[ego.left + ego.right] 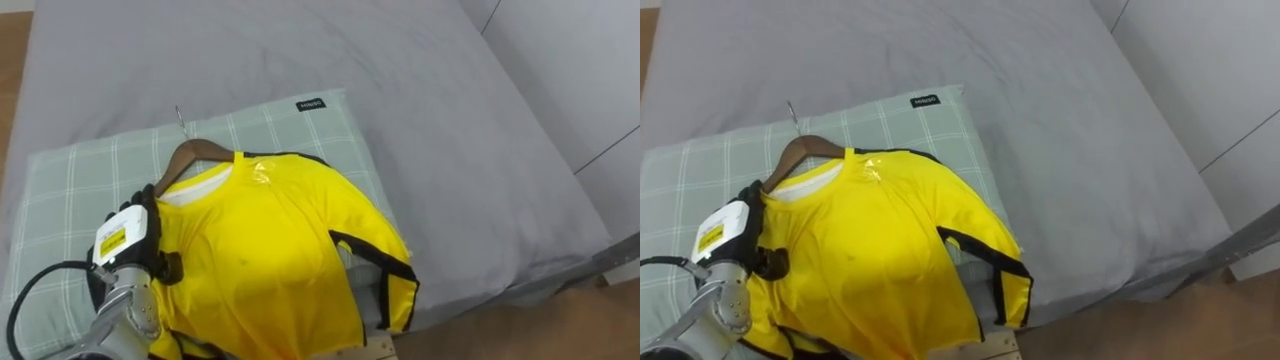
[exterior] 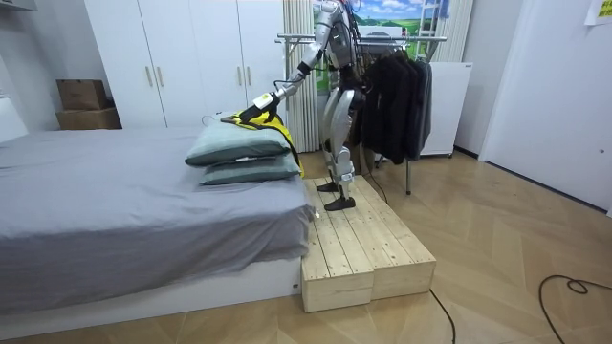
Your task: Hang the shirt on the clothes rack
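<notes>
The yellow shirt (image 1: pixel 270 250) is already threaded on a wooden hanger (image 1: pixel 195 152). It lies flat on a green checked pillow (image 1: pixel 70 190), spreading away from the left hand (image 1: pixel 135 235) toward the robot's right. The hanger's metal hook (image 1: pixel 181 122) points away beyond the hand, free and resting on the pillow. The hand sits at the shirt's near shoulder, right at the end of the hanger's arm, with its back turned to the camera.

Dressing the hanger looks done. What is left, as I judge it, is the larger part: taking a firm hold, lifting shirt and hanger off the pillow, turning, and hooking them on the clothes rack (image 2: pixel 382 38). The rack stands behind the robot, well apart from the hand, with dark garments (image 2: pixel 397 96) already on it. The robot stands on a wooden platform (image 2: pixel 368 248) at the side of the grey bed (image 1: pixel 400 100), with the arm stretched out over the stacked pillows.

Much of the grip is hard to read. The fingertips run in against the yellow cloth and the hanger end, so I cannot tell whether they have closed on anything or merely rest there. The shirt's lower hem is cut off by the bottom edge of the eye views. The far hanger arm is covered by cloth. In the room view the hand is too small to make out.
</notes>
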